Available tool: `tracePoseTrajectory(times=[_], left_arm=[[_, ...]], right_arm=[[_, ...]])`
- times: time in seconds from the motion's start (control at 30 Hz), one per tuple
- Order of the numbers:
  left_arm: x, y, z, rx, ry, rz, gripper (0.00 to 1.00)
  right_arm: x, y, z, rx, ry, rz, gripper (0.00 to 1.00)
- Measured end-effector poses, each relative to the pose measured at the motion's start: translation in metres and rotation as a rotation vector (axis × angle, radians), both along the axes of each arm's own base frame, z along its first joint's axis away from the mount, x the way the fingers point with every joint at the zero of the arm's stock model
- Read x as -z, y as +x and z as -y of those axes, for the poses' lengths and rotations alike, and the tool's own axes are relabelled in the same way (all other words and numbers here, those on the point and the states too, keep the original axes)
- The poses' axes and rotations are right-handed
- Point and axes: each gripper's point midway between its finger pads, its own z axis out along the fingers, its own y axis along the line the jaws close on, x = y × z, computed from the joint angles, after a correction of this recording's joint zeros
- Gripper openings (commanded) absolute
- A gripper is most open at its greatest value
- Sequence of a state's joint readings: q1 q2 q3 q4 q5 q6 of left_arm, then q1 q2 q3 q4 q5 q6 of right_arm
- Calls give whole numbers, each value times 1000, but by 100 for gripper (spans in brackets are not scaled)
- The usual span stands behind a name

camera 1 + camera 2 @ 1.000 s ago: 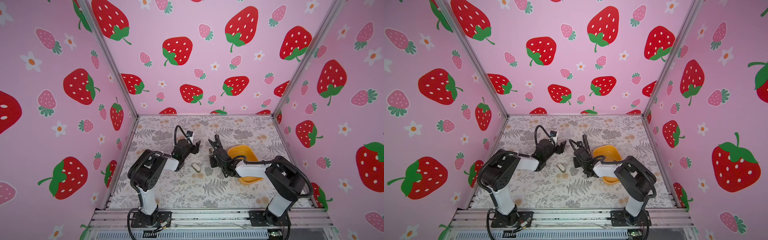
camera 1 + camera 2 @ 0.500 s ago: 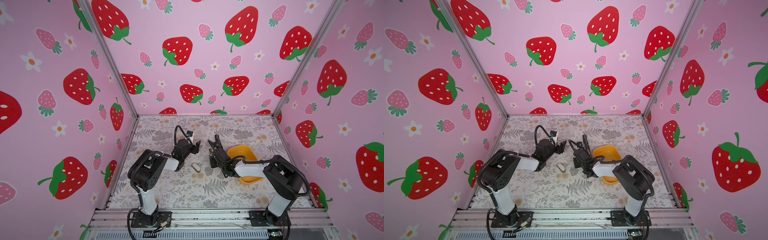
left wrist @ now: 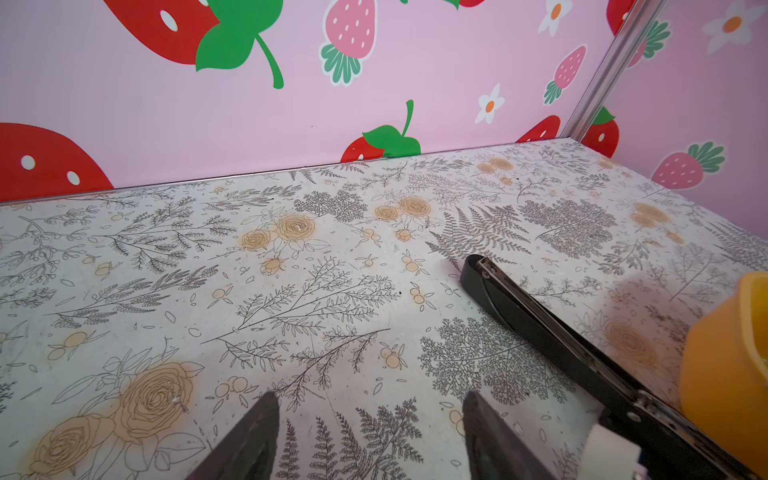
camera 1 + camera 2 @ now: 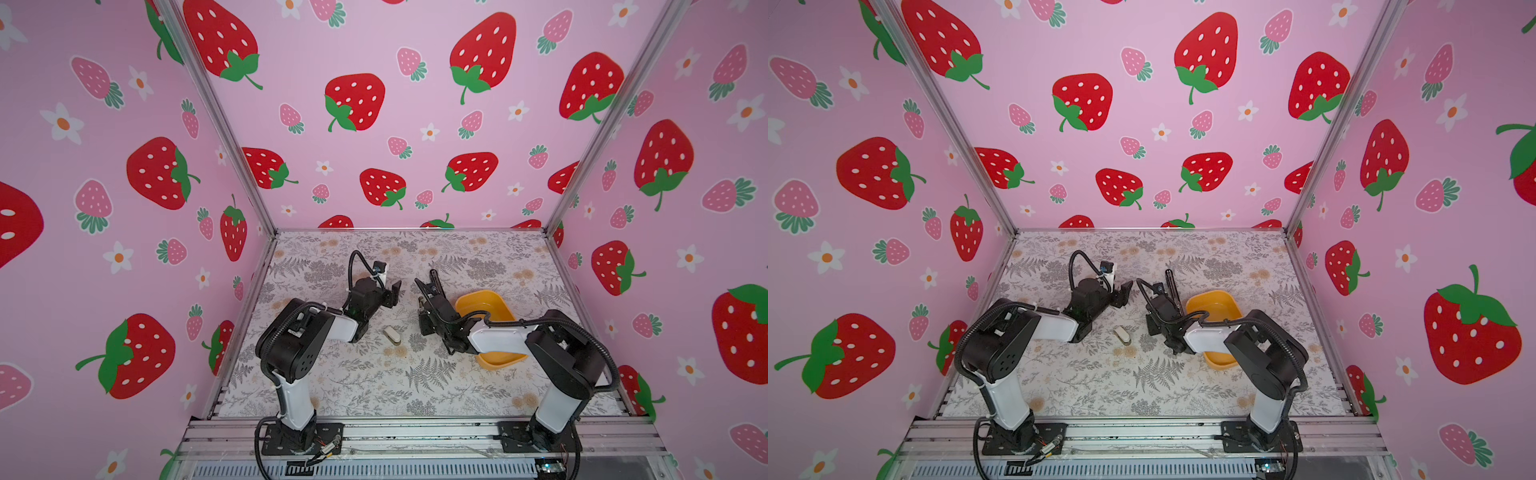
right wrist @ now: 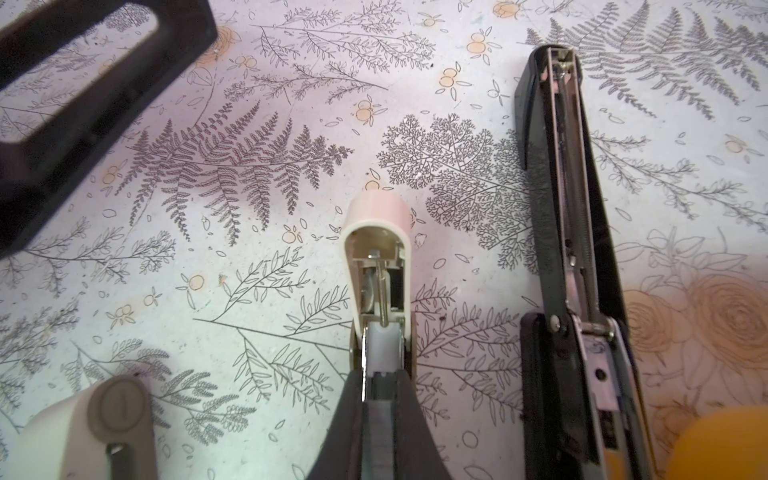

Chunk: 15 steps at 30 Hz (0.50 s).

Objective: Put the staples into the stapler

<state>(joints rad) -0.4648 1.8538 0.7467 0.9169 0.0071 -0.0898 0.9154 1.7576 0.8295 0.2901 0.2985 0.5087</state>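
Observation:
In the right wrist view my right gripper [image 5: 380, 374] is shut on a thin grey strip, the staples [image 5: 379, 415]. The strip's front end meets the open channel of a small whitish stapler [image 5: 376, 257] standing on the table with its lid flipped forward. In both top views this gripper [image 4: 422, 311] points down beside the yellow tub. A second whitish stapler [image 4: 392, 335] [image 5: 104, 424] lies between the arms. My left gripper [image 3: 370, 411] [image 4: 392, 291] hovers open and empty over bare table, left of the right one.
A black stapler [image 5: 569, 208] [image 3: 540, 324] lies folded open just right of the held strip, against the yellow tub [image 4: 486, 316] [image 3: 727, 374]. Pink strawberry walls close the table [image 4: 374, 386] on three sides.

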Motion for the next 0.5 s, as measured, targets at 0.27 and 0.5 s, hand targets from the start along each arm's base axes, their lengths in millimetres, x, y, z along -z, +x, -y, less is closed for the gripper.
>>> tracePoseTrajectory(times=[0.27,0.5], left_arm=[[0,0,0,0,0,0,71],[0,0,0,0,0,0,71]], right_arm=[[4,1,2,8,-9,-3,9],[7,0,2,9,-15,-8,9]])
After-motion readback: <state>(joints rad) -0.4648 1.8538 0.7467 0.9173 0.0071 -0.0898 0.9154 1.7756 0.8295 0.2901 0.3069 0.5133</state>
